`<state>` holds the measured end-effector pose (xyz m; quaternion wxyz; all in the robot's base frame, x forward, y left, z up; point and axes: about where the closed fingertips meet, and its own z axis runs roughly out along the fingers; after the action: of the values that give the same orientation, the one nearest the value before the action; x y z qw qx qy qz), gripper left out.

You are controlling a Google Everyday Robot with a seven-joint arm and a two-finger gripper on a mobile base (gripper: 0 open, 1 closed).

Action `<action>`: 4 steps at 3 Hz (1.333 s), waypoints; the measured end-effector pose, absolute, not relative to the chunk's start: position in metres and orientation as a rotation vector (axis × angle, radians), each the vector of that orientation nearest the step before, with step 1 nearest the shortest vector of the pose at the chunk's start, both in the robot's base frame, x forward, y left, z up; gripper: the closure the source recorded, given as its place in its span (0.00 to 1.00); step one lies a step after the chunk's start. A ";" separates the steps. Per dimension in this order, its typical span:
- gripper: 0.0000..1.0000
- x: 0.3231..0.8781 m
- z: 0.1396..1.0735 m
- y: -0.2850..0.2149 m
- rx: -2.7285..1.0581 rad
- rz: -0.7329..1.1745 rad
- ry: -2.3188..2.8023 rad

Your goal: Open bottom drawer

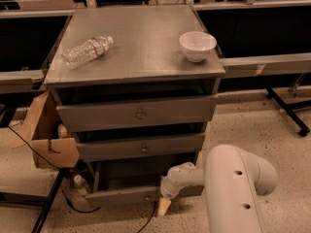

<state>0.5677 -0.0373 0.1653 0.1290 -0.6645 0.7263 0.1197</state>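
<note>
Camera view, lower centre: gripper (164, 204) down low against front of bottom drawer (121, 196), just right of middle, placed there presumably to draw the panel outward. Open or closed on anything: cannot tell. Bottom drawer at foot of cabinet (136, 47), lowest of three grey drawers, seemingly partly out. On top: one water bottle (86, 51), one white bowl (198, 44). At left, one cardboard box (48, 140).

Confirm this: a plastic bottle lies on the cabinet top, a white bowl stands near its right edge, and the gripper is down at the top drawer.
One thing is wrong. The camera view shows the gripper down at the bottom drawer, near the floor, not the top one. The bottle on the cabinet top and the white bowl near its right edge are as stated.
</note>
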 end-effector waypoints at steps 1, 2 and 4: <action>0.00 0.580 0.174 -0.042 -1.921 0.277 2.135; 0.00 0.588 0.170 -0.044 -1.931 0.265 2.168; 0.00 0.580 0.149 -0.074 -2.067 0.294 2.274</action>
<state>0.5802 -0.0744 0.1494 0.0272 -0.6693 0.7364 0.0953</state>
